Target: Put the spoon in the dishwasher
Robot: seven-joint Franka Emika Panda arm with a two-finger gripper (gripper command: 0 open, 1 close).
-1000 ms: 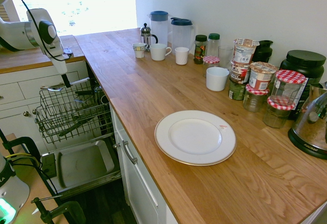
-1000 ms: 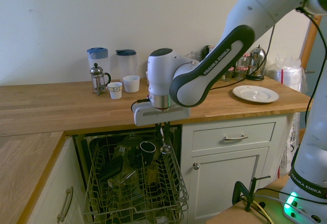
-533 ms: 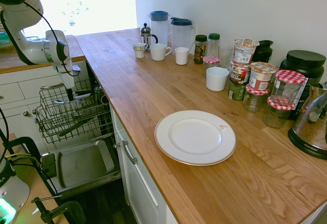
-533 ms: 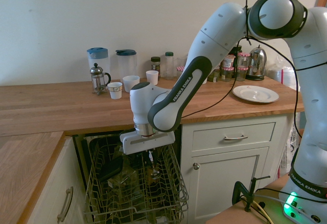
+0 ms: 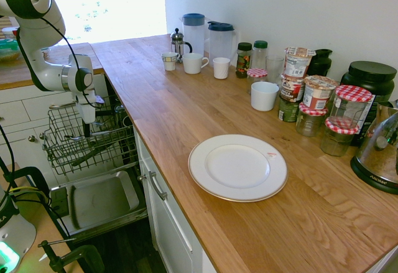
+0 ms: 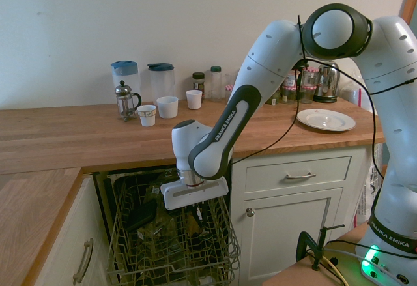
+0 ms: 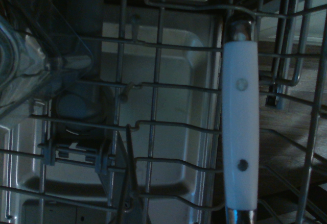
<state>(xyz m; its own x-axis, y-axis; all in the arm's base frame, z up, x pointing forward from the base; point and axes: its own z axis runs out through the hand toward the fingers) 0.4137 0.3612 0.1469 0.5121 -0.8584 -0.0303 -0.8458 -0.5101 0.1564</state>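
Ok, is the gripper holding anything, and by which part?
Looks like the spoon, apparently by the metal next to its white handle; exact contact can't be told.

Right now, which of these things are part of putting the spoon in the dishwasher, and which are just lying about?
Part of the job:
- white-handled metal utensil, apparently the spoon
- grey wire dishwasher rack
- end effector

Just lying about:
- round white plate
- shiny steel kettle
- glass-and-metal coffee press with black handle
- clear pitcher with blue lid

The kettle (image 5: 380, 152) is gleaming in polished metal; the countertop (image 5: 205, 111) is showing smooth wood, the rack (image 6: 172, 253) seemingly bare metal.
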